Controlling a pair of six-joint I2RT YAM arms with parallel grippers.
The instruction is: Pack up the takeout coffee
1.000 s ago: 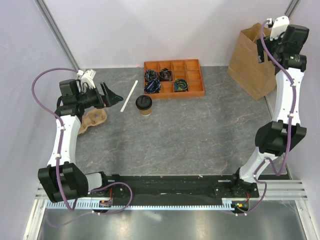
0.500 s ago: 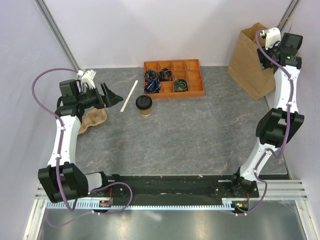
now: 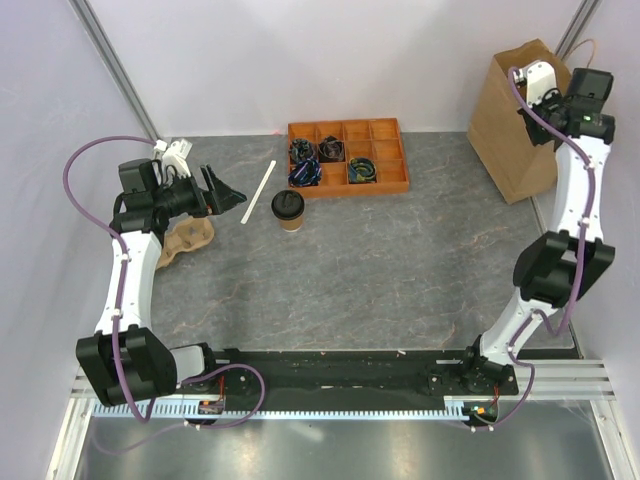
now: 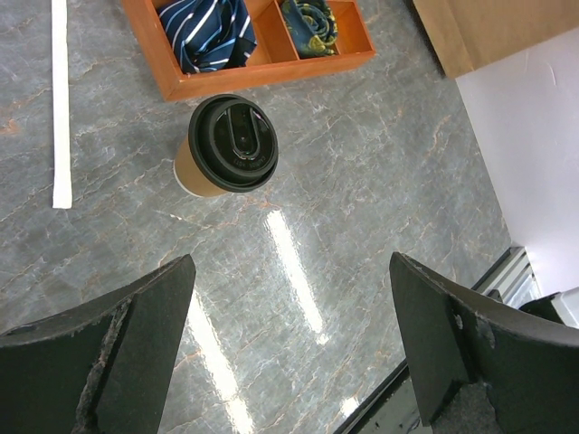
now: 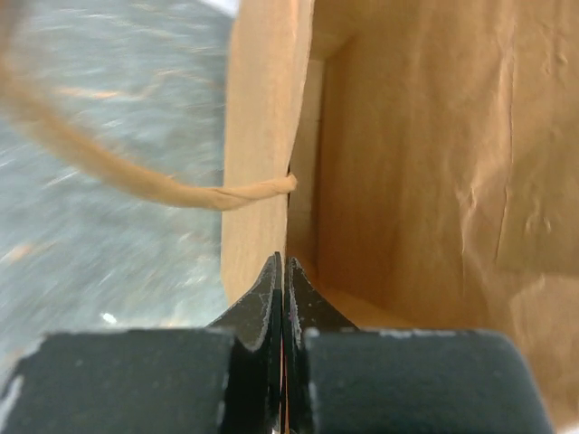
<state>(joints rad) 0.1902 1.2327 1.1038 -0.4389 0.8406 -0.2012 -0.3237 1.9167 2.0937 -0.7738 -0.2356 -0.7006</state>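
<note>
Clamping the rim of the paper bag is our right pincer. Our left pincer gapes near the takeout coffee.

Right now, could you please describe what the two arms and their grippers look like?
The left arm and right arm have white links, black joint housings and black bases. A purple cable loops along each. The left gripper and right gripper have black, wedge-shaped fingers, each with a white wrist piece.

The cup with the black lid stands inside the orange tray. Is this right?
No. The cup stands on the table, just outside the tray, not inside it. The left wrist view shows this. Its black lid is on.
</note>
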